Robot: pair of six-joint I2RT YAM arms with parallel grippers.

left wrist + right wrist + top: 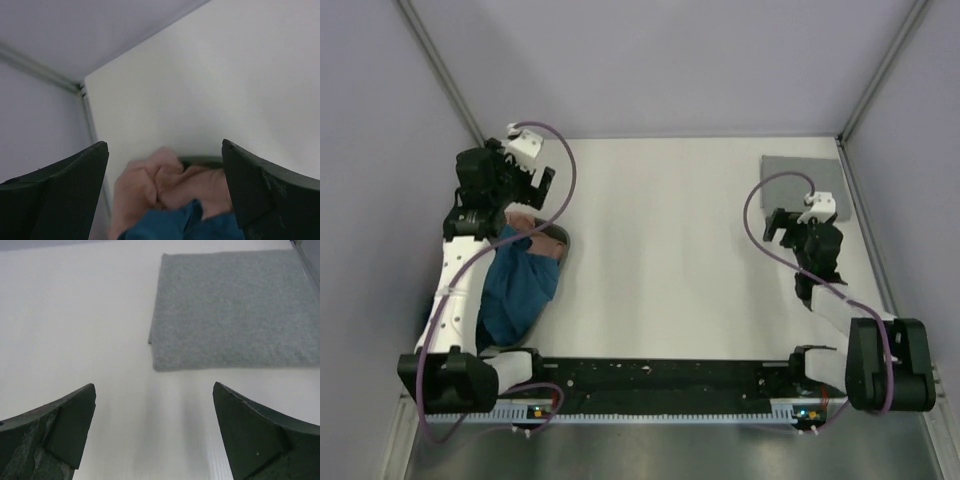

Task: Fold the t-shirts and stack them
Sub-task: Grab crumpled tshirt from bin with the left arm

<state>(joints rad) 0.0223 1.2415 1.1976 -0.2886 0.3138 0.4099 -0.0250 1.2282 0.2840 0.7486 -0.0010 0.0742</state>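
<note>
Two shirts lie heaped in a bin at the left side of the table [670, 250]: a teal-blue t-shirt [515, 285] partly under the left arm and a salmon-pink t-shirt [165, 185] bunched on top, the dark bin showing only as a rim. The left gripper [164, 150] hovers well above the pink bunch, jaws spread wide, nothing in them. Because the cloths are tangled, a pinch here could likely catch two shirts at once and drag the whole heap out.

Further right, the right gripper [154, 387] also stands fully open and empty, near the front edge of the grey t-shirt [230, 310], which lies folded flat in the far right corner. A low approach could push that edge and rumple the fold.
</note>
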